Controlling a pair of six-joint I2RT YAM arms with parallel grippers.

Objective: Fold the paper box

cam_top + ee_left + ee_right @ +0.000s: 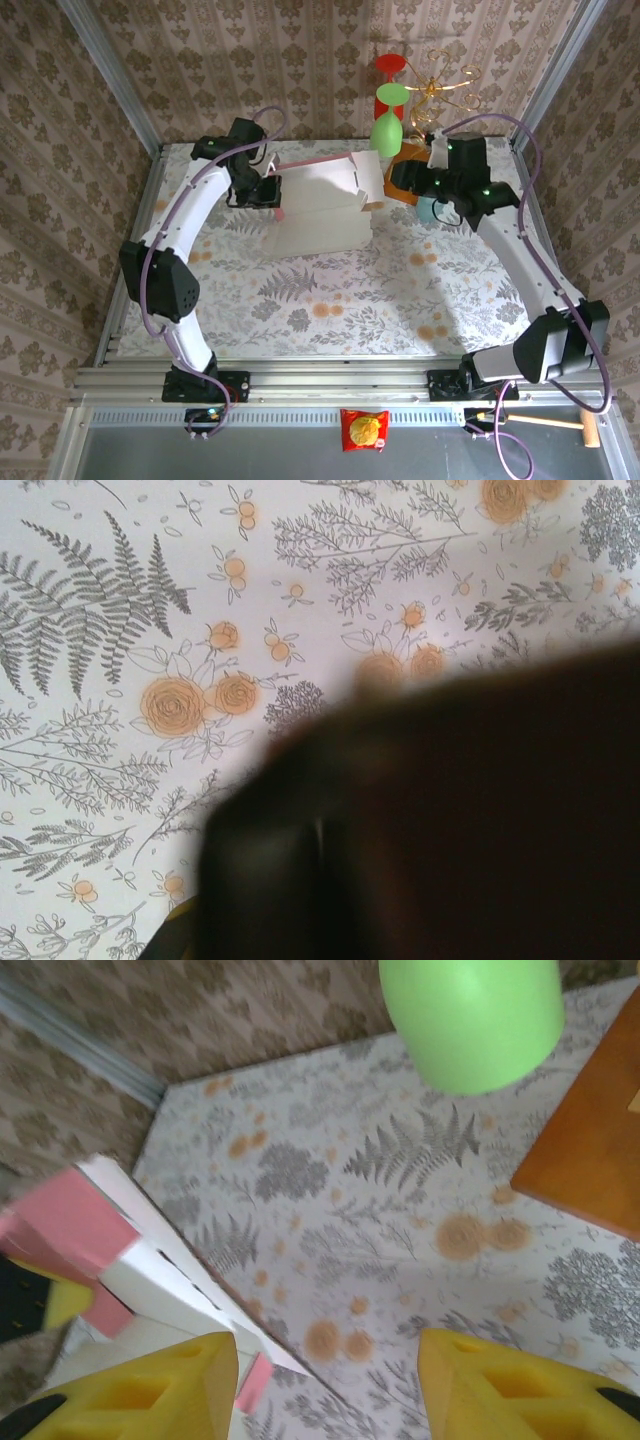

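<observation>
Right now the paper box [322, 208] lies on the far middle of the floral tablecloth [330, 295], between your two arms, with its whitish inside turned up and a strip of pink showing along its far edge. It is not flat: from the right wrist you see a white panel standing up off the cloth, with pink flaps at its left end and a small pink tab at its foot. Your left gripper [272, 195] sits against the box's left edge, touching it, and its jaws are closed together. Whether any cardboard is pinched between them you cannot tell from these views. The left wrist camera gives you the cloth's fern and orange flower print, with a dark blurred shape [450, 820] across the lower right that cannot be made out. Your right gripper [330, 1390] is just beside the box's right end, its yellow fingers [150, 1390] standing well apart with bare cloth between them and nothing held. The nearer finger overlaps the foot of the box in that view, though you cannot tell if it touches. Just beyond the right gripper an upside-down green goblet stands at the far edge of the table, with a red cup [389, 66] and a gold wire stand [440, 85] behind it, and an orange-brown board [590, 1150] lies on the cloth near the far right. Below the table's front rail, well apart from the box, lie a red snack packet [363, 430] and a wooden mallet [560, 423].
</observation>
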